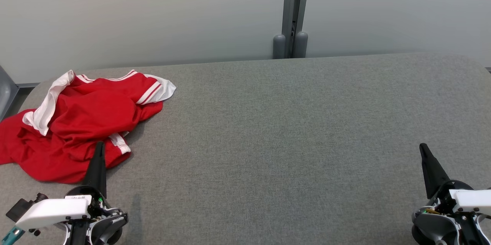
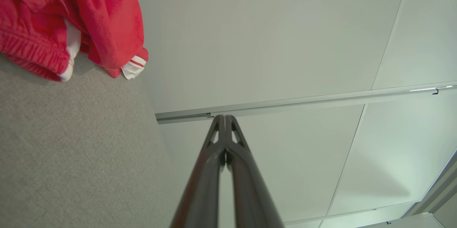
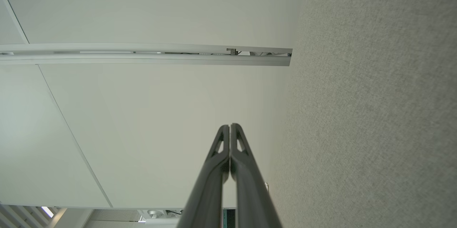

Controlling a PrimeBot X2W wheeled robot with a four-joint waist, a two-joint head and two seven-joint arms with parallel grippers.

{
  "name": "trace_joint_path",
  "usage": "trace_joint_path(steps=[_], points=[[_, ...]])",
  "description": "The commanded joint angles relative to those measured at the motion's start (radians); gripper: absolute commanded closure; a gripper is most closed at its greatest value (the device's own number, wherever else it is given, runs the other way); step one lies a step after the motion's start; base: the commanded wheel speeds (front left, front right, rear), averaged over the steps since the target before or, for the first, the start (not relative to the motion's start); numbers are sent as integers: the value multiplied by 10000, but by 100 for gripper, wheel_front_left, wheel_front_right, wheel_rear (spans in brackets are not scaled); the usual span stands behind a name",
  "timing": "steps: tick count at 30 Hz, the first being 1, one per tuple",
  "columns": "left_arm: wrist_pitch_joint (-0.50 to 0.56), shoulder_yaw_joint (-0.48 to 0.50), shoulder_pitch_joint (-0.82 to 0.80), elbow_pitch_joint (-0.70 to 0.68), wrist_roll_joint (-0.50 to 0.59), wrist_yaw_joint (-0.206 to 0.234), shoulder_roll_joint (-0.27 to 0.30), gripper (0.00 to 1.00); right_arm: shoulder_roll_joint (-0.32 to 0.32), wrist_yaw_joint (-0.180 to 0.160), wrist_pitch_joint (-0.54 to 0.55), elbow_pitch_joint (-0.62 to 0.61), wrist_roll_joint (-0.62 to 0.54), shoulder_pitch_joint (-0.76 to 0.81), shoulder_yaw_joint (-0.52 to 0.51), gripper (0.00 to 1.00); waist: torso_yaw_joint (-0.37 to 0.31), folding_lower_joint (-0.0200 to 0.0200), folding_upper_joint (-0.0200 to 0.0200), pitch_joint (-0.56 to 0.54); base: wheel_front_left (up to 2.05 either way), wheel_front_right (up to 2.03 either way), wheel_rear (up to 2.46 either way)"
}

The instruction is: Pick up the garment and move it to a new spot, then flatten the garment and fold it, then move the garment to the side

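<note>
Garment (image 1: 80, 122) red, white trim, crumpled at surface (image 1: 287, 141) far-left corner; left gripper (image 1: 100, 146) closed, empty, just beside it; right gripper (image 1: 423, 147) closed, empty, near-right corner

So my left gripper (image 1: 100, 144) is parked low on my left, fingers (image 2: 214, 171) squeezed flat against each other from the tips down, basically one dark spike pointing straight ahead. My right gripper (image 1: 423, 146) is way over on my right, well apart from the other, clamped together the same way and leaning a touch inward. Behind them are the white left wrist housing (image 1: 51, 210) and right wrist housing (image 1: 473, 198).
</note>
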Motion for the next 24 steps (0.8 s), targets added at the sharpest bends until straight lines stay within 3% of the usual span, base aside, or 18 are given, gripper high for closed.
trace_joint_path(steps=[1, 2, 3, 15, 24], points=[[-4, 21, -163, -1, 25, -22, 37, 100, -42, 36, 0, 16, -34, -43, -4, 100, 0, 0, 0, 0, 0, 0, 0], [-4, 21, -163, -1, 25, -22, 37, 100, -42, 36, 0, 16, -34, -43, -4, 100, 0, 0, 0, 0, 0, 0, 0], [-2, 1, 1, 0, 1, 0, 0, 0, 0, 0, -2, -1, 0, 1, 1, 0, 0, 0, 0, 0, 0, 0, 0], [-487, -199, 473, -37, 250, 0, -7, 0, 66, 1, -507, -78, -371, 382, 432, 0, 24, 0, 0, -11, 0, 0, 0], [-915, -328, 657, -118, 1685, -1, 119, 0, 49, 3, -921, -514, -2634, 556, 567, 0, 35, 0, 0, -29, 0, 0, 0]])
